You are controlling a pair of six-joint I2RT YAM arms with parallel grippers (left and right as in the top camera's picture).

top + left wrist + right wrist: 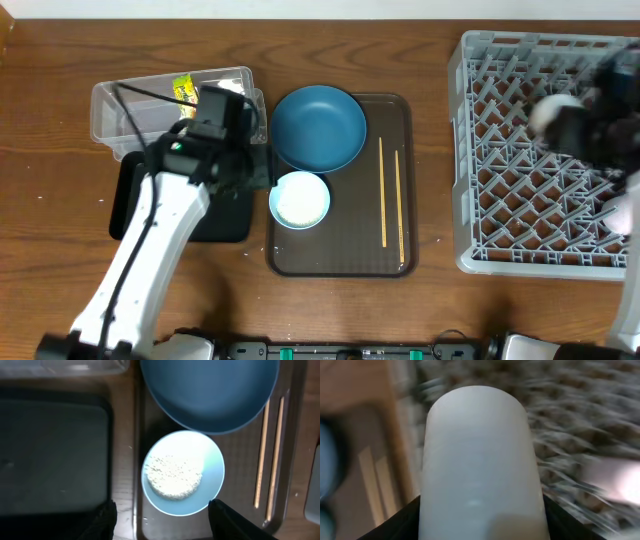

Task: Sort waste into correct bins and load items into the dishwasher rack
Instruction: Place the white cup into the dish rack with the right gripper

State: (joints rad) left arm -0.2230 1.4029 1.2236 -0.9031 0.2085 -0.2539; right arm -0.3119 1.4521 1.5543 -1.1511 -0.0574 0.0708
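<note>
Lowering that pale cup slowly and level over a single cell, between pegs, is how I'd do this step, imo. It's over the dishwasher rack at the right of the overhead frame. The right hand is clamped round it. The cup fills the middle of the wrist view: smooth, matte, whitish-green, and too blurry to tell which way up it is. Meanwhile the left hand hangs spread open over the light blue bowl of rice grains, centre frame.

No legible text; print on yellow-green wrapper too small to read.
</note>
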